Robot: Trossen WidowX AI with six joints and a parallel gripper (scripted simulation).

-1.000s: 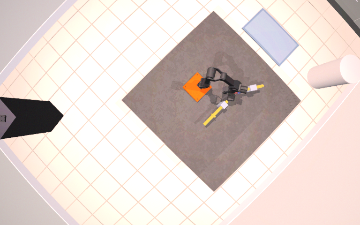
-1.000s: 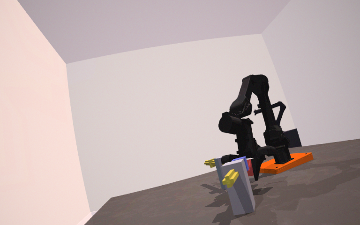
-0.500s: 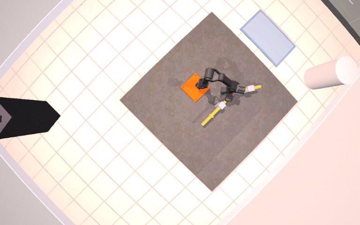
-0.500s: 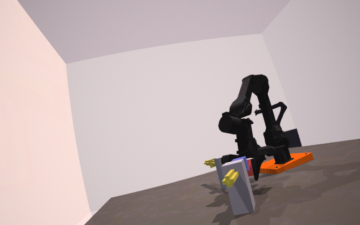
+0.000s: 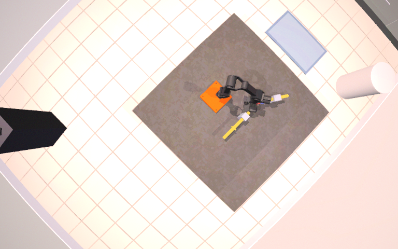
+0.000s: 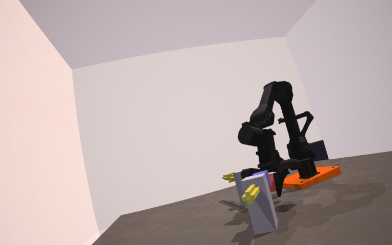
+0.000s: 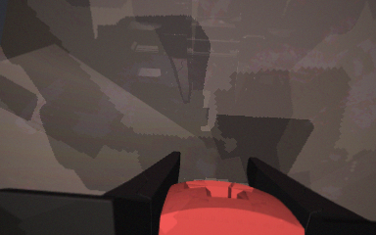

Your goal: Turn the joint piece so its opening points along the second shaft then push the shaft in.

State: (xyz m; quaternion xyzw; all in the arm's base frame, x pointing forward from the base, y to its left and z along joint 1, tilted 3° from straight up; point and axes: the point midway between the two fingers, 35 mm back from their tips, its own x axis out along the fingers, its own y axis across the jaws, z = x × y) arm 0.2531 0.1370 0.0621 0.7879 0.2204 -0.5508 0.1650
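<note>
The red joint piece (image 6: pixel 272 185) (image 7: pixel 225 215) sits with a blue part (image 6: pixel 266 173) on the inner end of the fixed yellow shaft (image 5: pixel 284 96) (image 6: pixel 250 194), which passes through a pale block (image 5: pixel 276 97) (image 6: pixel 261 215). My gripper (image 7: pixel 213 162) reaches down from above and is shut on the red joint piece, one dark finger on each side. The second yellow shaft (image 5: pixel 230 131) (image 6: pixel 228 177) lies at an angle in its own pale block (image 5: pixel 244 116) (image 6: pixel 238 189), a short end showing on the arm's side. The opening's direction is hidden.
The arm stands on an orange base plate (image 5: pixel 209 96) (image 6: pixel 326 173) on the dark mat (image 5: pixel 235 181). The two blocks stand close to my gripper on different sides. A blue panel (image 5: pixel 296 42) and a white cylinder (image 5: pixel 356 82) are off the mat.
</note>
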